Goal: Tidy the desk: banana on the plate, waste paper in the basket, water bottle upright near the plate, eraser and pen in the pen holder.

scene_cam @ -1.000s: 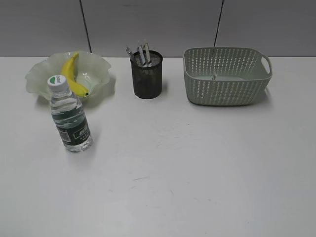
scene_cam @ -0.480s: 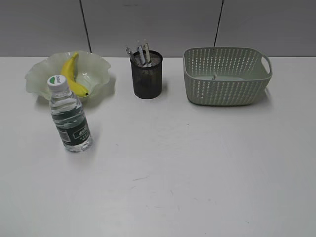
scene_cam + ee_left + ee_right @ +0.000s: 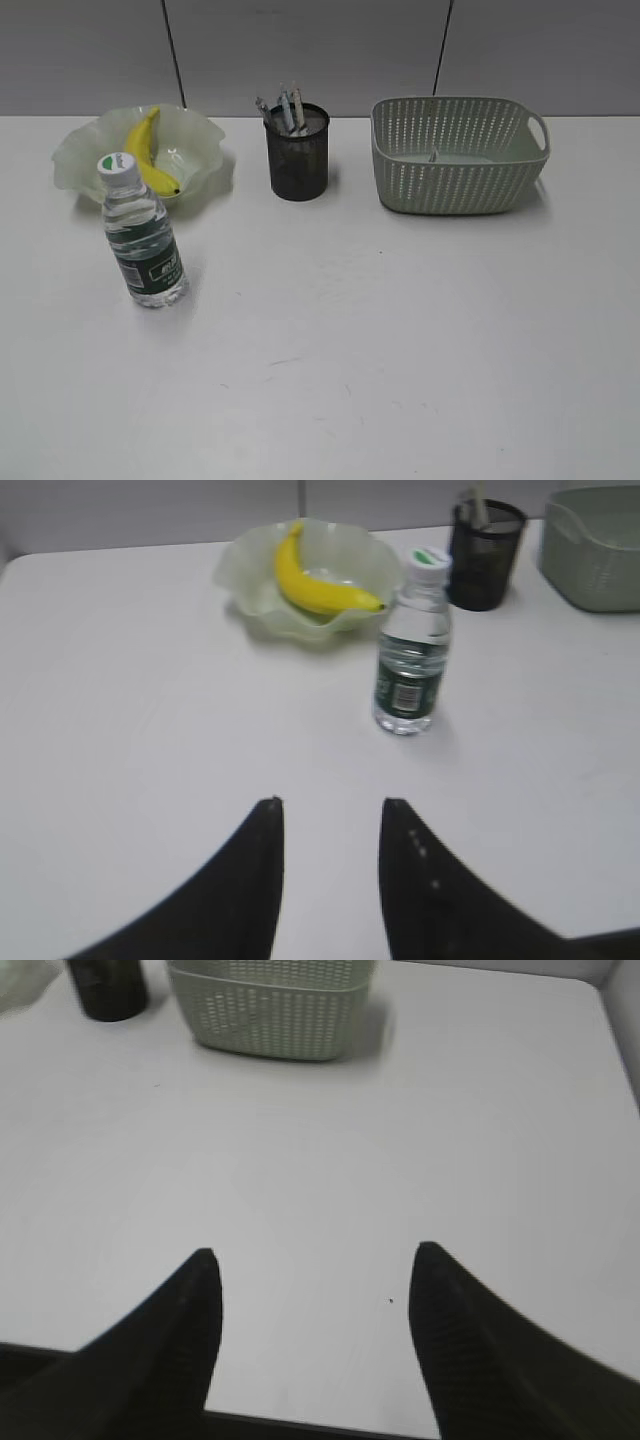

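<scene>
Exterior view: the white desk (image 3: 400, 350) fills the frame, with neither arm over it. The sage-green basket (image 3: 457, 153) sits at the back right; a thin stick-like piece shows inside it, but whether the waste paper is in there cannot be told. The pale green ruffled plate (image 3: 75, 160) sits at the back left with the banana (image 3: 146, 152) lying inside it, dark tip toward the front. The water bottle (image 3: 143, 235) stands upright just in front of the plate, cap on. The black mesh pen holder (image 3: 297, 152) stands between plate and basket, apart from both, with pens (image 3: 288, 108) sticking out of its top; an eraser cannot be made out.

In the left wrist view the left gripper (image 3: 332, 815) hangs over bare desk, well short of the bottle, jaws parted a little and holding nothing. In the right wrist view the right gripper (image 3: 315, 1270) hangs over the desk's near edge, jaws spread wide and empty.
</scene>
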You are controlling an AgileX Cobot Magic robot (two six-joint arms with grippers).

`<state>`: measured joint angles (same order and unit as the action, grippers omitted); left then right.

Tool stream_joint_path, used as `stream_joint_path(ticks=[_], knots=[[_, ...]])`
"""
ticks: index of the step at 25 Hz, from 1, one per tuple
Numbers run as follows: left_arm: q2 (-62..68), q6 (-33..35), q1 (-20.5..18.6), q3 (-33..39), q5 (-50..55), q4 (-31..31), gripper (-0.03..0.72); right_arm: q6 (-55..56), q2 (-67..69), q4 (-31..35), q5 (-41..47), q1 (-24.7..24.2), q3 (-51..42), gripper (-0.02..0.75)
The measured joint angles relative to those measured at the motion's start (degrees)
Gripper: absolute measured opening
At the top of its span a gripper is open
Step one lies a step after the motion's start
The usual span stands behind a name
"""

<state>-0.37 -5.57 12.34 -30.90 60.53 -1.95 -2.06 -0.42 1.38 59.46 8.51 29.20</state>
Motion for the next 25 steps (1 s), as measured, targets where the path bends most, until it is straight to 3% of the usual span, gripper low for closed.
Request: stream_joint_path(ticks=[2,5,25], knots=[[0.0,0.0,-4.1,0.0,0.0,0.1,0.24,0.0,-0.1,0.0,0.0,-4.5,0.0,0.473],[0.0,0.0,-6.3,0.0,0.0,0.1,0.236,0.0,-0.1,0.0,0.0,-7.1,0.0,0.473],[0.0,0.0,-5.1,0.0,0.0,0.3,0.234,0.0,-0.1,0.0,0.0,-7.2,0.0,0.473]])
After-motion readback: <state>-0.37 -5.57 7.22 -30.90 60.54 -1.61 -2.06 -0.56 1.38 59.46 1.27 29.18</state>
